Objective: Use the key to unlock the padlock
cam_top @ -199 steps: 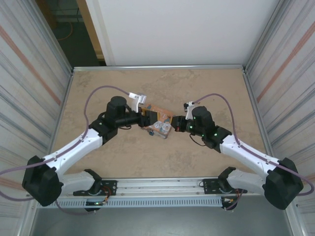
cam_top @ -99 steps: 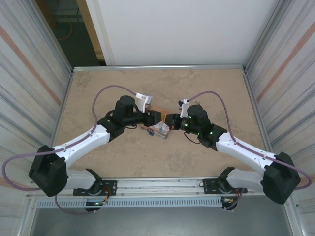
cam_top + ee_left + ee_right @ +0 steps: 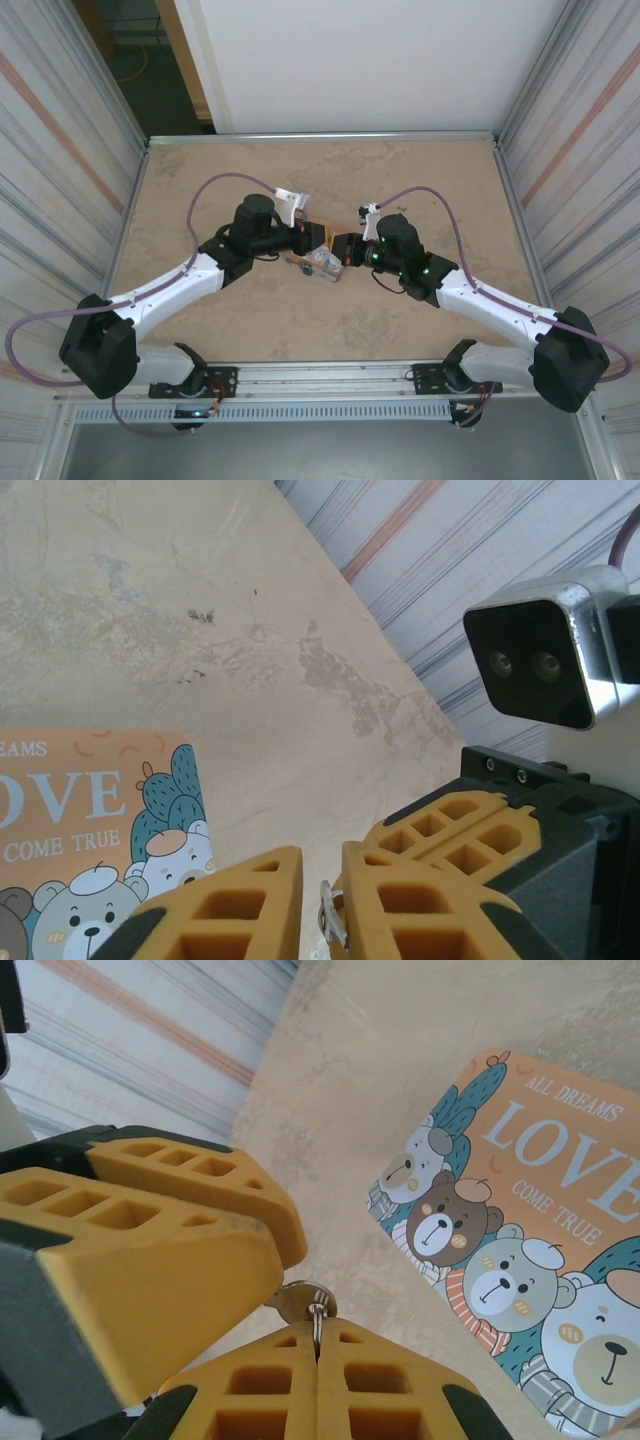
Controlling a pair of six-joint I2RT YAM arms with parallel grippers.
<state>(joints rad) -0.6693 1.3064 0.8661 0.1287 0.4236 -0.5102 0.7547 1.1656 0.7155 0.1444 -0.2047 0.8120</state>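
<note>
Key's ring clamped tight between shut fingers of right gripper (image 3: 318,1348), key poking out at tips. Left gripper (image 3: 322,875) fingers nearly together round metal sliver (image 3: 328,922); clamped or not, cannot tell. Padlock itself not in that grip. Change: both arms closed in over last second, grippers now tip to tip above tin (image 3: 520,1240) on table (image 3: 150,630). Judgement: key between grippers, left one taking hold of it next.

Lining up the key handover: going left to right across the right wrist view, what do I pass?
Left end effector → key, its ring pinched in the right end effector → LOVE tin.
</note>
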